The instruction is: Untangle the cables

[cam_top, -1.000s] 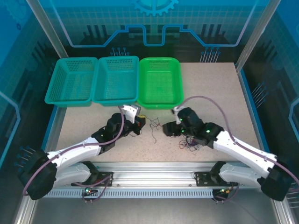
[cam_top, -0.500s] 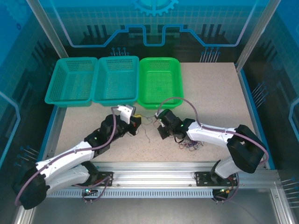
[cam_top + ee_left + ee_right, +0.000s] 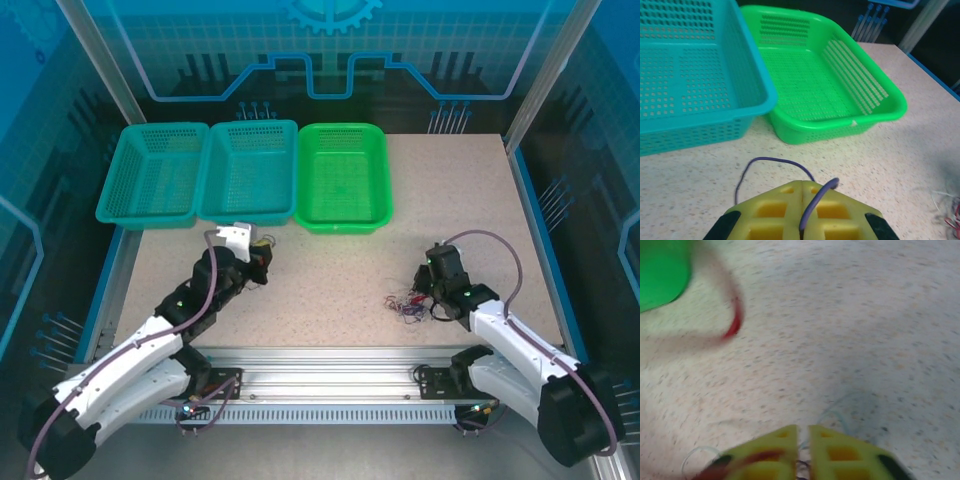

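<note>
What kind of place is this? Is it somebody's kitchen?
No, probably a robot lab bench: a left arm and right arm bolted to a metal rail, blue panels boxing in the table, plus baskets and tangled cables.

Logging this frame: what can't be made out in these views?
Right wrist: blurred; whether the right end effector grips a wire is unclear, red cable smeared.
Top: tangle strands too thin to trace.
Left wrist: tangle cut off at the right edge; purple wire's ends hidden behind the shut left end effector.
</note>
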